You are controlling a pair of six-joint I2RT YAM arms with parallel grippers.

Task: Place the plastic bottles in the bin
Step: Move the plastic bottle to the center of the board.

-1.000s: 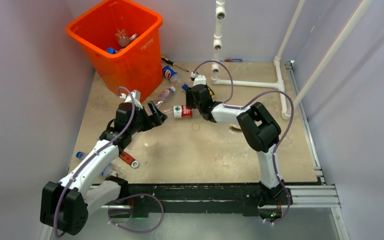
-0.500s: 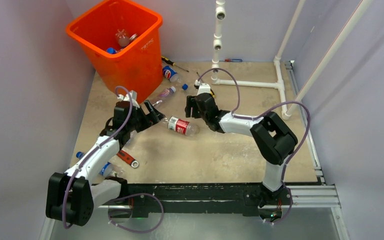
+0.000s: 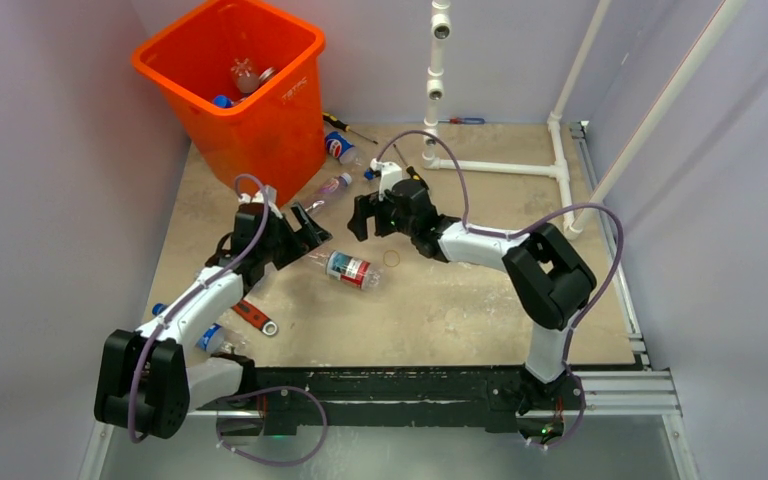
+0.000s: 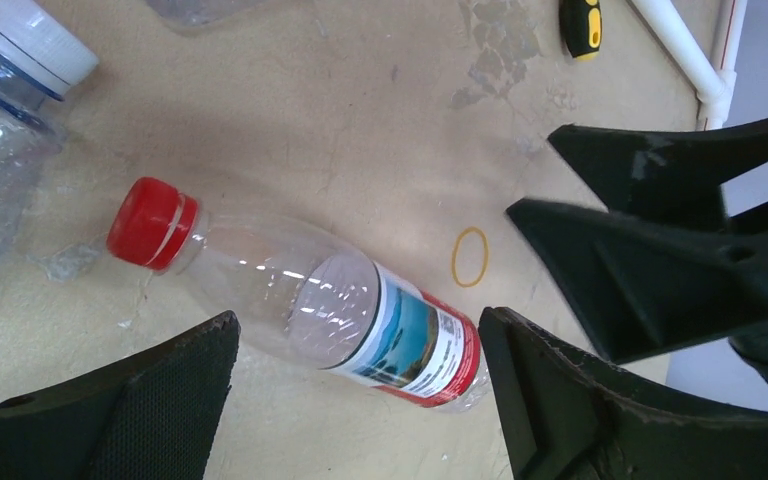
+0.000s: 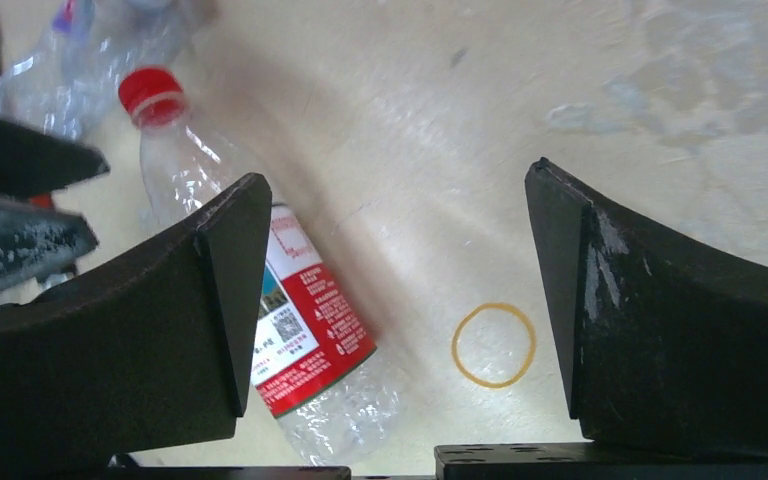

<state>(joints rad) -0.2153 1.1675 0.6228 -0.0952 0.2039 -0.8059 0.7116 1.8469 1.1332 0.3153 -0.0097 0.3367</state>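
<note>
Red-capped bottle [image 3: 350, 269] lies loose on the tabletop [image 3: 440, 310] between the left claw [image 3: 312, 222] and right claw [image 3: 370, 218], both wide and empty. Pickup is in hand: one claw must descend, close on its body, then carry it to the orange bin [image 3: 260, 140].

Room bright, light even and soft from above; walls washed pale lilac. Shadows under arms on table [image 3: 440, 310] faint, short. Orange bin [image 3: 260, 135] vivid, not blown out. Overhead view sharp, lines straight. Wrist views warmer; small glints on red-capped bottle [image 4: 300, 300], soft shadow beside it. Right wrist view: far top edge slightly blurred
</note>
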